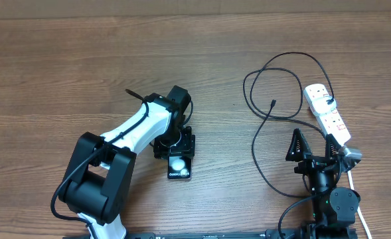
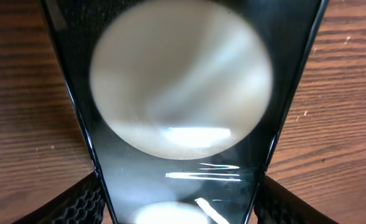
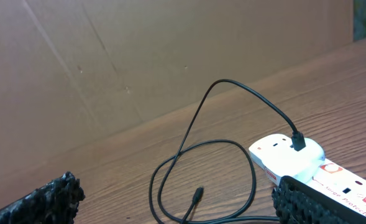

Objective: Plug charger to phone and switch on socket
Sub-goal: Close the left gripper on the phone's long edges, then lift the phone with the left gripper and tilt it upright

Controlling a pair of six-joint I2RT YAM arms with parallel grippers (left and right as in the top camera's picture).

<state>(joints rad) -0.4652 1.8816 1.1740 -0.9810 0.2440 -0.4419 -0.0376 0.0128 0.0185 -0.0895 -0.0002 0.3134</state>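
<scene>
The phone (image 1: 180,166) is held tilted over the wooden table, black, with a white circle and small white text on its face. My left gripper (image 1: 174,143) is down over its far end, one finger against each long side, shut on it. In the left wrist view the phone (image 2: 179,93) fills the frame between the fingers (image 2: 179,199). The charger cable (image 1: 258,143) loops on the table, and its free connector tip (image 1: 273,103) lies loose, also seen in the right wrist view (image 3: 198,194). Its other end is plugged into the socket strip (image 1: 326,113) (image 3: 294,158). My right gripper (image 1: 312,149) (image 3: 176,186) is open and empty, near the strip's front end.
The strip's white cord (image 1: 356,199) runs to the front edge past my right arm. A brown cardboard wall (image 3: 108,74) stands behind the table. The cable loops (image 3: 170,168) lie between my right gripper and the wall.
</scene>
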